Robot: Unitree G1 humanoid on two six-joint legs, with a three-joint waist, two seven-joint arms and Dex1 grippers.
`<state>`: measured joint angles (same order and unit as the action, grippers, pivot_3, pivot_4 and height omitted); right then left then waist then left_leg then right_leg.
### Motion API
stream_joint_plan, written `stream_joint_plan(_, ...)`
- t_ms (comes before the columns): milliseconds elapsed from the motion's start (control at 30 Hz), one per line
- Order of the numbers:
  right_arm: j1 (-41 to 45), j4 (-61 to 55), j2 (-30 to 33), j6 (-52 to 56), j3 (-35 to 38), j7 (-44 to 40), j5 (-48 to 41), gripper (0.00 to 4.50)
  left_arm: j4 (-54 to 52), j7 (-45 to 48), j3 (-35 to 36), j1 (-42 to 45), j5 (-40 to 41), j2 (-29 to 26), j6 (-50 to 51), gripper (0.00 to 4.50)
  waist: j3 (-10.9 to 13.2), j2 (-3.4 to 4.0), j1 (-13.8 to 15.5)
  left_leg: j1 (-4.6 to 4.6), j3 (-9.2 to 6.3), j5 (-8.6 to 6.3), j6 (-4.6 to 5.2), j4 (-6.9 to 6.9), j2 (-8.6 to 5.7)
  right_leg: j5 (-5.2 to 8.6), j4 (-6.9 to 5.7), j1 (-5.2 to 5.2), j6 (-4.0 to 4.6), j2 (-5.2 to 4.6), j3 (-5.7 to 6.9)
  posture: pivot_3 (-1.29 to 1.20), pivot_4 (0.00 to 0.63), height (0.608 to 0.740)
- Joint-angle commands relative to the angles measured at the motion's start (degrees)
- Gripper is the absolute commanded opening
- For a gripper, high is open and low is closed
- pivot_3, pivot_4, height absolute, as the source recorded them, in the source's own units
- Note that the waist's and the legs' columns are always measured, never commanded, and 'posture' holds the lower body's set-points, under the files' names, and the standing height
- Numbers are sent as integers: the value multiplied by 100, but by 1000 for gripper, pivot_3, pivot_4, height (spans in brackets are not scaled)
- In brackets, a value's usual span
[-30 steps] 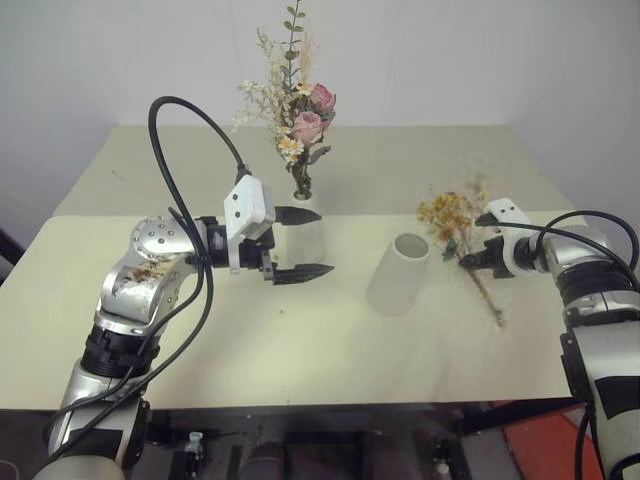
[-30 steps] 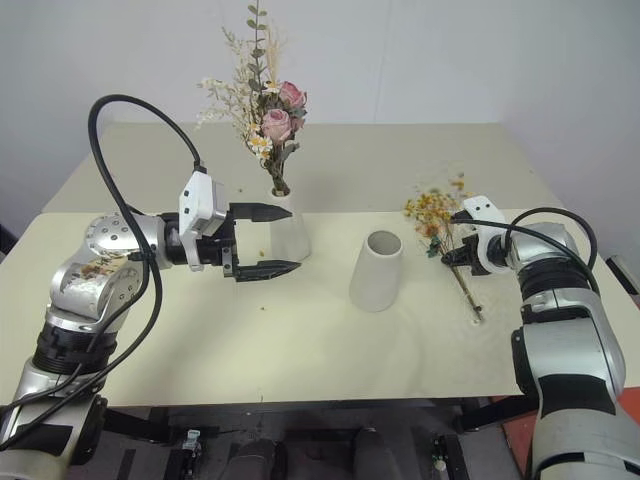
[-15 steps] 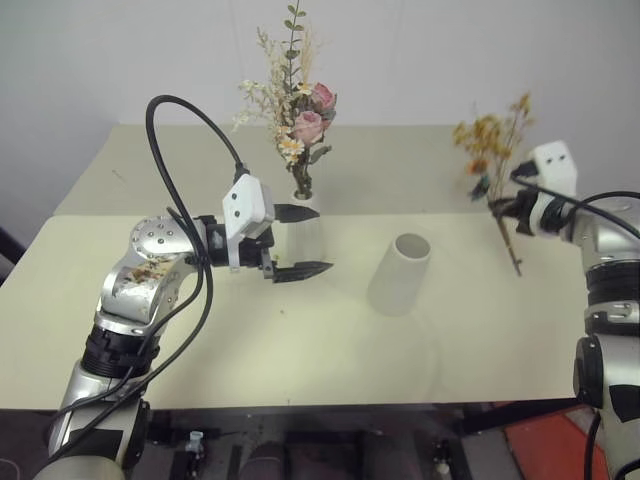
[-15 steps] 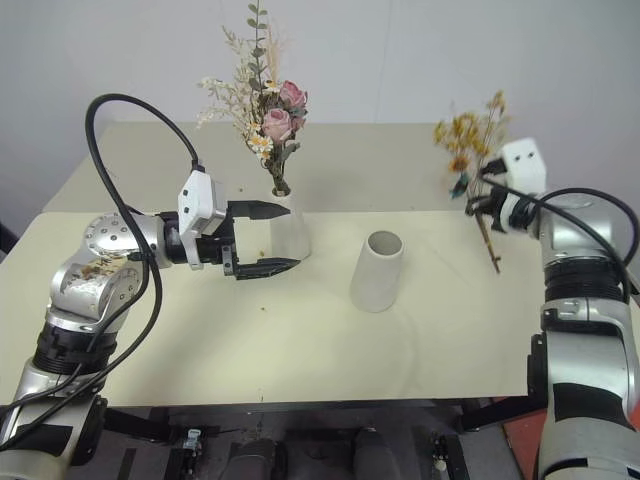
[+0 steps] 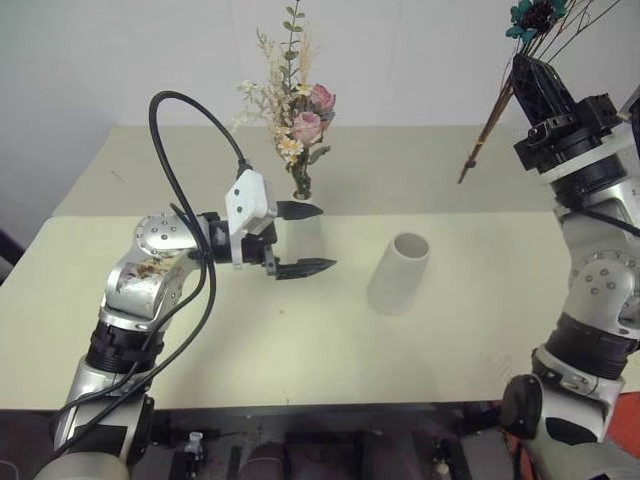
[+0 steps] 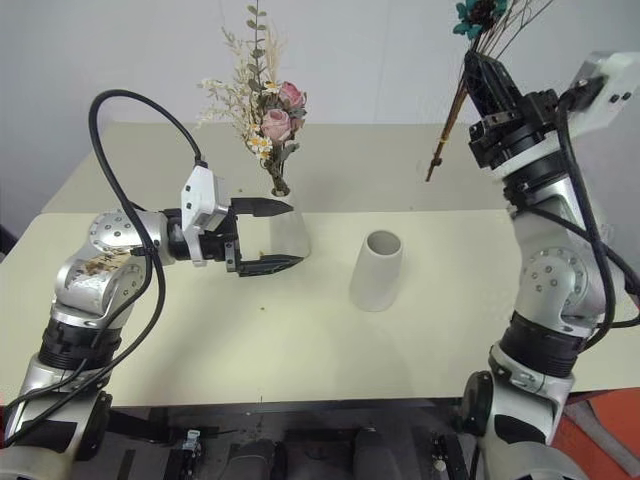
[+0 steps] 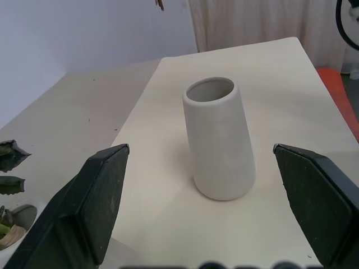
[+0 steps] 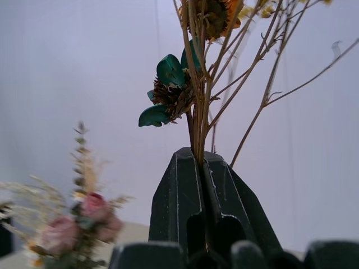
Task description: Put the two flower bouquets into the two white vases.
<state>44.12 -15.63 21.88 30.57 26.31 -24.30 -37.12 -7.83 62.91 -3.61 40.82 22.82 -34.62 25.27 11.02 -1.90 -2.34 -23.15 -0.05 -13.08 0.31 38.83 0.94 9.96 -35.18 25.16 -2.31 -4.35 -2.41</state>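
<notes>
The bouquet of pink roses and cream sprigs (image 5: 297, 105) stands upright in a white vase (image 5: 308, 232) at the back centre. My left gripper (image 5: 312, 240) hangs open just in front of that vase, holding nothing, its fingers aimed at the empty white tapered vase (image 5: 399, 273) to its right. My right gripper (image 5: 522, 70) is raised high at the far right, shut on the thin brown stems of the second bouquet (image 5: 487, 130). The stem ends slant down over the table; a teal flower (image 8: 168, 84) and orange blossoms (image 8: 221, 14) rise past the fingertips.
The cream table (image 5: 250, 350) has a seam running across behind the vases, and its front edge is near me. A black cable (image 5: 170, 160) loops above my left arm. A plain white wall stands behind.
My right arm lifted the yellow-orange bouquet off the table, swung it up high and turned it so the blossoms point upward. The left arm and both vases stayed put.
</notes>
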Motion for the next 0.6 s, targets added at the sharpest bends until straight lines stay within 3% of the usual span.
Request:
stream_joint_plan(33, -221, -488, -114, -80, -102, 92, -371, 19, -82, -70, 50, 97, 57, -6, -5, 4500, 0, 0, 3, 0, 0, 0, 0, 0, -1, 0, 0, 0, 0, 0, 0, 0, 150, 740)
stream_joint_plan(600, -1229, -1241, -515, -191, -663, 693, -836, 19, -83, -154, 45, 27, 31, -37, -23, 4500, 0, 0, 2, 1, 0, 0, 0, 0, 0, 2, 0, 1, -1, 2, -1, 0, 150, 740)
